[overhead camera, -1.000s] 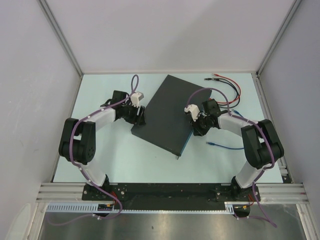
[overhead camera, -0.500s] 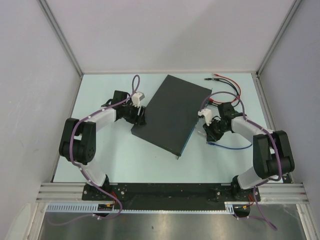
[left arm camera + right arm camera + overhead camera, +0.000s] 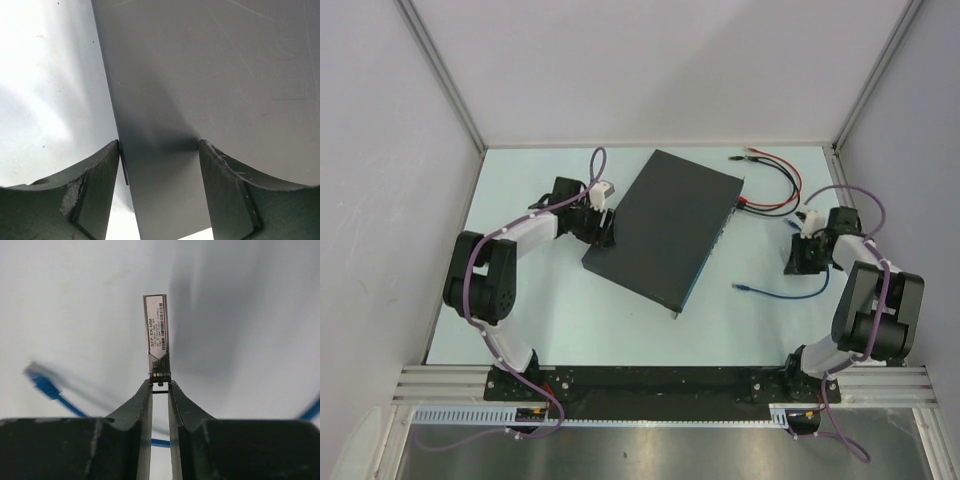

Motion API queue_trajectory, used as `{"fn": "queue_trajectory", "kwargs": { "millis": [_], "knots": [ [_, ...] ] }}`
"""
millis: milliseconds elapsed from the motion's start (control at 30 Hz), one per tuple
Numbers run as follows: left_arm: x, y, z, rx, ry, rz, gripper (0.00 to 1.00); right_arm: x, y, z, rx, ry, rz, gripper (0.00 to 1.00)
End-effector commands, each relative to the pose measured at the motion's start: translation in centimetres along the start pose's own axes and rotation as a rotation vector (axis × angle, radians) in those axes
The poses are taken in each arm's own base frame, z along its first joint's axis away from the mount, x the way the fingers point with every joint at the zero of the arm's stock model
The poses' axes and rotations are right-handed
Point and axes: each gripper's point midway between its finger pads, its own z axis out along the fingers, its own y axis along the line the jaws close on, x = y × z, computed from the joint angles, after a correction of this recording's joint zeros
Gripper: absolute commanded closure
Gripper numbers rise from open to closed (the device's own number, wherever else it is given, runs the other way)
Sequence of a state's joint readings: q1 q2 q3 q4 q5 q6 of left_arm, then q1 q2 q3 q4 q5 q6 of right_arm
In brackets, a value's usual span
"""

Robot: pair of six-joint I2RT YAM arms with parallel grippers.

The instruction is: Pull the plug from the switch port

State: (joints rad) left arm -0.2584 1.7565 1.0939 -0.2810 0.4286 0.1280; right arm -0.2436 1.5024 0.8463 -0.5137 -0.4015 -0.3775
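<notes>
While pinching plug (image 3: 156,330) by its tail tip only in closed right gripper (image 3: 160,384), well apart from switch (image 3: 665,225) resting by left gripper (image 3: 159,150), could drop it onto table (image 3: 570,310) through slip of thin hold.

Open counter (image 3: 570,320) is offered in front of the switch (image 3: 665,228). Between switch and right pincer (image 3: 798,262), passage is crossed by a blue cable (image 3: 780,295); red and black leads (image 3: 770,163) are strewn behind.
</notes>
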Motion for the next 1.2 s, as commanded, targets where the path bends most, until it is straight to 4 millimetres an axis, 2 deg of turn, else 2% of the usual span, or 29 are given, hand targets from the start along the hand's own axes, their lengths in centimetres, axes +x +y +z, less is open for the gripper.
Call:
{"fn": "queue_trajectory", "kwargs": {
  "millis": [0, 133, 167, 200, 267, 367, 400, 467, 500, 600, 700, 767, 800, 933, 1033, 1067, 1167],
  "knots": [
    [-3.2, -4.3, 0.7, 0.146, -0.071, 0.048, 0.32, -0.2, -5.9, -0.7, 0.142, -0.055, 0.211, 1.00],
    [-3.9, -4.3, 0.9, 0.146, -0.079, 0.049, 0.32, -0.8, -8.5, -1.2, 0.205, -0.089, 0.260, 0.99],
    [-3.9, -4.3, 0.9, 0.147, -0.081, 0.050, 0.32, -1.0, -8.5, -1.3, 0.207, -0.094, 0.248, 0.93],
    [-4.0, -4.4, 0.9, 0.149, -0.079, 0.049, 0.32, -1.2, -8.5, -1.3, 0.203, -0.098, 0.244, 0.73],
    [-4.1, -4.4, 0.9, 0.149, -0.081, 0.045, 0.32, -1.7, -7.8, -1.2, 0.178, -0.105, 0.231, 0.58],
    [-4.1, -4.4, 0.8, 0.149, -0.083, 0.047, 0.32, -2.4, -6.4, -1.1, 0.172, -0.102, 0.188, 0.30],
    [-3.9, -4.5, 0.8, 0.150, -0.079, 0.044, 0.32, -3.1, -5.9, -1.5, 0.183, -0.120, 0.181, 0.20],
    [-4.0, -4.4, 0.7, 0.149, -0.082, 0.052, 0.32, -4.4, -5.1, -2.0, 0.204, -0.150, 0.178, 0.10],
    [-4.4, -4.4, 0.5, 0.145, -0.088, 0.059, 0.32, -5.5, -4.8, -2.6, 0.210, -0.188, 0.211, 0.00],
    [-5.5, -4.2, -0.2, 0.119, -0.108, 0.088, 0.32, -8.5, -3.4, -3.7, 0.159, -0.283, 0.252, 0.00],
    [-6.1, -4.3, -0.7, 0.122, -0.109, 0.099, 0.32, -10.9, 0.2, -3.5, -0.028, -0.346, 0.291, 0.01],
    [-6.1, -4.4, -0.7, 0.130, -0.101, 0.104, 0.32, -11.5, 2.7, -2.7, -0.143, -0.338, 0.299, 0.00],
    [-6.3, -4.5, -1.0, 0.134, -0.095, 0.123, 0.32, -12.1, 4.9, -2.4, -0.223, -0.337, 0.260, 0.00],
    [-7.0, -4.1, -1.4, 0.116, -0.077, 0.177, 0.32, -12.7, 9.7, -1.3, -0.447, -0.293, 0.239, 0.02],
    [-7.3, -4.0, -1.6, 0.112, -0.074, 0.185, 0.32, -12.5, 10.7, 0.8, -0.466, -0.248, 0.298, 0.08],
    [-7.4, -4.0, -1.6, 0.114, -0.074, 0.185, 0.32, -12.3, 10.5, 1.9, -0.460, -0.224, 0.348, 0.14],
    [-6.9, -4.0, -1.3, 0.116, -0.067, 0.169, 0.32, -12.1, 10.1, 4.0, -0.439, -0.198, 0.416, 0.23]
  ]
}}
